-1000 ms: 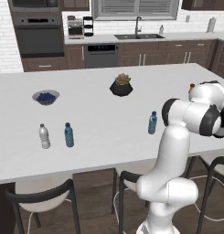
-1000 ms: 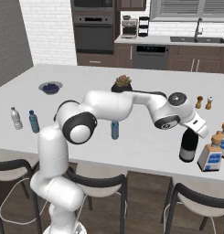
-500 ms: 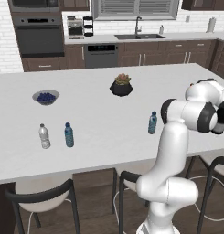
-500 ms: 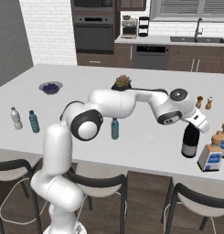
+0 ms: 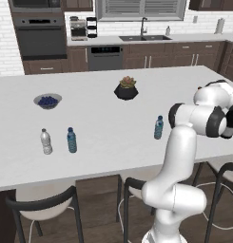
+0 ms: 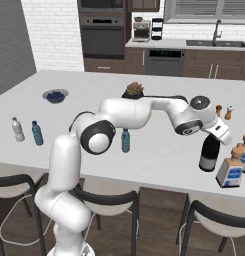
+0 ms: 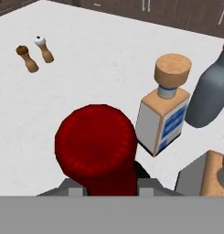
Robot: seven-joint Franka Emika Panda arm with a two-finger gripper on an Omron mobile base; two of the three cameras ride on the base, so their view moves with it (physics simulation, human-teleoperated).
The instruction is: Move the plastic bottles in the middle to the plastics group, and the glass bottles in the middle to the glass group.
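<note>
L to R on white island counter (image 6: 159,150): clear whitish plastic bottle (image 6: 16,129) + deeper-blue small bottle (image 6: 37,133) at far left; pale grey-blue water bottle w/ dark cap (image 6: 126,140) mid; gripper (image 6: 214,134) clamped on tall dark wine bottle w/ red top (image 6: 209,154), upright, just beside squarish tan-necked bottle w/ blue-white label (image 6: 230,169).

White island counter (image 5: 99,118) with scattered items.
Bowl (image 5: 47,100) upper left, plant (image 5: 126,88) centre, two bottles (image 5: 46,141) lower left, one bottle (image 5: 158,127) right; wine bottle (image 6: 209,153) far right.
</note>
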